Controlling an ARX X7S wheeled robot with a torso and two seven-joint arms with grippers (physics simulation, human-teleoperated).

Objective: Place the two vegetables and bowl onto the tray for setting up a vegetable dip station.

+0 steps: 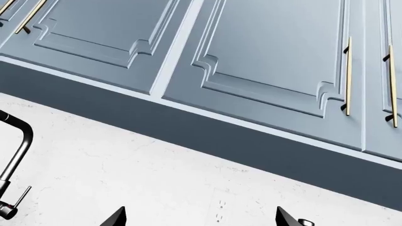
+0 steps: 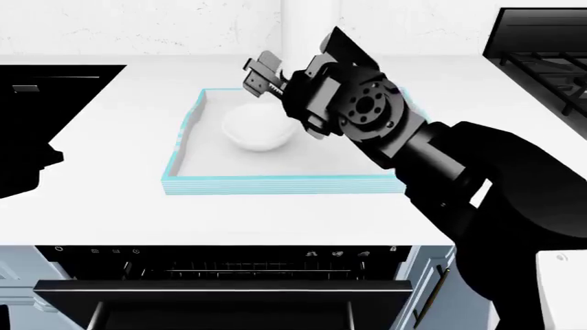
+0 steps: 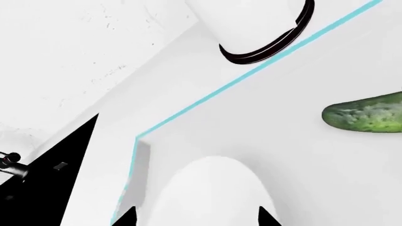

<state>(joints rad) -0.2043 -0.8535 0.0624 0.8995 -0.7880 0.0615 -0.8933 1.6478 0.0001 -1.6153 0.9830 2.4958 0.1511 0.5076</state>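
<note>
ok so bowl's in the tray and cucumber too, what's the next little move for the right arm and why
Probably lift the right gripper straight up and clear. The bowl sits on the tray floor, the cucumber lies inside the rim too, and the fingertips look spread with nothing between them. No carrot shows, so find it next.

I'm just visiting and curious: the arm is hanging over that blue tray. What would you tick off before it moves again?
1. Bowl inside tray: ok.
2. Cucumber on the tray floor: ok, seen from the right wrist.
3. Carrot on tray: cannot tell, not visible in any view.
4. Right pincer empty and open above the bowl: ok.
5. Left pincer open, holding nothing: ok.
6. Tall white cylinder outside the tray rim: ok.
</note>
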